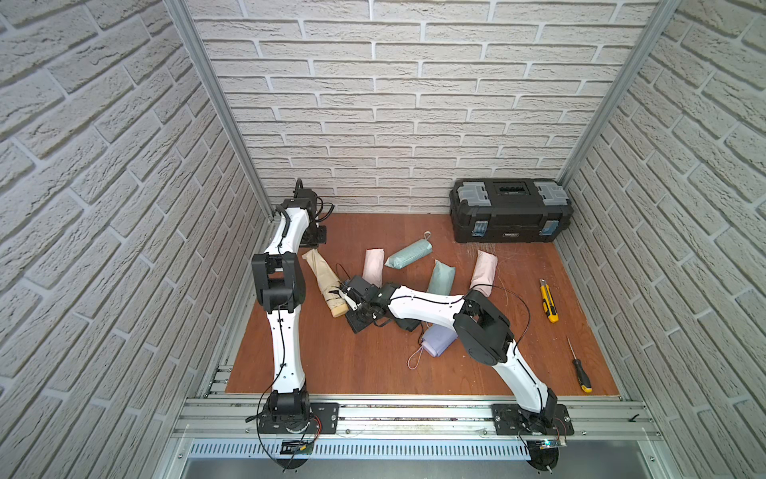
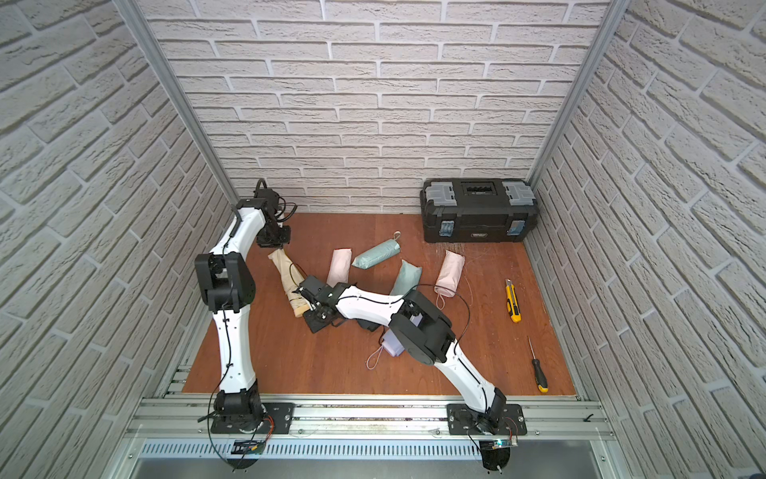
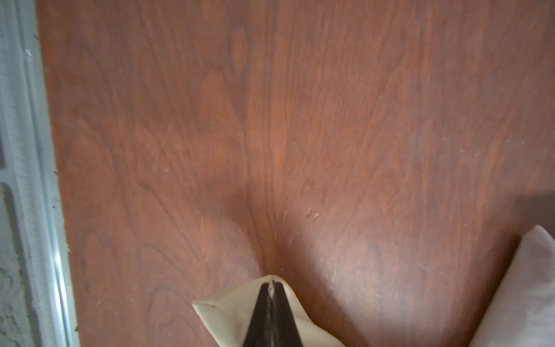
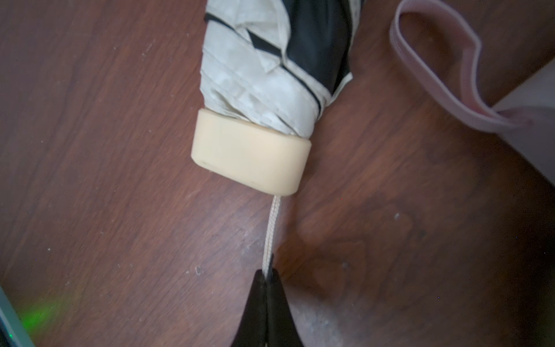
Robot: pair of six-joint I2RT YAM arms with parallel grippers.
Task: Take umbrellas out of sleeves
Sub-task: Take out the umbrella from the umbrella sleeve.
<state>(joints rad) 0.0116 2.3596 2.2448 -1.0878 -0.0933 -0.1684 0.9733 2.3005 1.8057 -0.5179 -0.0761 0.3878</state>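
Right claw [image 4: 268, 272] pinches the wrist loop [image 4: 271, 228] of the beige umbrella [image 4: 264, 78]; left claw [image 3: 271, 284] clamps the beige sleeve [image 3: 228, 309] at its far end. On the tabletop [image 4: 90, 180], the umbrella's long axis runs straight between them.

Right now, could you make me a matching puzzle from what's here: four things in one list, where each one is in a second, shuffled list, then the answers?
Things:
1. toolbox
2. yellow knife
3. beige sleeve
4. beige umbrella cord

Places:
A. pinched in the shut right gripper
B. against the back wall
C. pinched in the shut left gripper
D. loose on the tabletop, near the screwdriver

Pairs: 1-B, 2-D, 3-C, 4-A.
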